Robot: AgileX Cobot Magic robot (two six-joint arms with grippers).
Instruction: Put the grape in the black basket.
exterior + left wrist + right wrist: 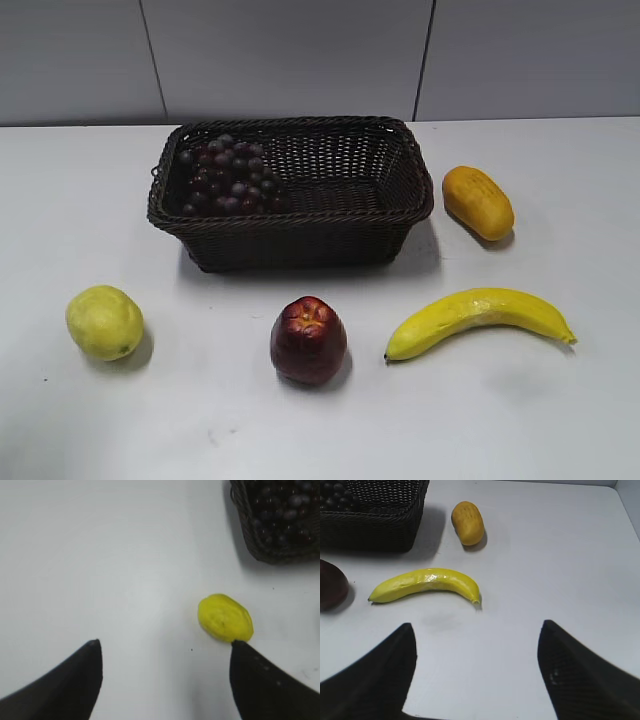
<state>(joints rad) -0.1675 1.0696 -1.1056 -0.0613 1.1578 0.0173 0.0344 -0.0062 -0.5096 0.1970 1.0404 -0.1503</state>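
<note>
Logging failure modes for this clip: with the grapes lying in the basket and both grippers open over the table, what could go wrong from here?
1. The grape sits heaped against the left wall of the black basket; a bump there might shift the bunch.
2. The left gripper hangs well above the table, and could nudge the yellow-green fruit on a low move.
3. The right gripper hangs well above the table, but a low move may push the banana.

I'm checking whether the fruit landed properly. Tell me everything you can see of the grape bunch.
The grape is a cluster of many small, round, dark purple-red berries with a dull sheen. It lies inside the black basket, at the left end, resting on the woven floor against the left wall and near the front wall. No gripper touches it. The wrist views show only parts of it over the basket's rim.
</note>
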